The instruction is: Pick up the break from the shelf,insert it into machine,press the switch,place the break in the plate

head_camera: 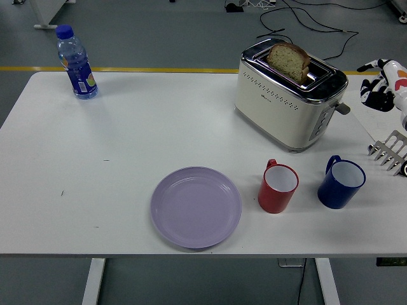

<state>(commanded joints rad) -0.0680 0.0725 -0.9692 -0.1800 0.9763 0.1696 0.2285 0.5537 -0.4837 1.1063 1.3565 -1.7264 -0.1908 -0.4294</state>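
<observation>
Your right hand (381,86) shows at the right edge of the frame, above the worktop (127,140) and just right of the toaster (289,101); its white-and-black fingers look loosely curled and hold nothing, though the view is too small for you to be sure of more; your left hand is out of view. You can see the bread slice (289,60) standing in the toaster's slot at upper right, its top half above the chrome rim; the toaster's lever sticks out on its right end. You have the lilac plate (196,206) bare at lower centre; a red mug (278,187) sits just right of it, a blue mug (341,182) beyond that; a metal rack (389,151) pokes in at the right edge; a water bottle (75,61) stands at upper left.
</observation>
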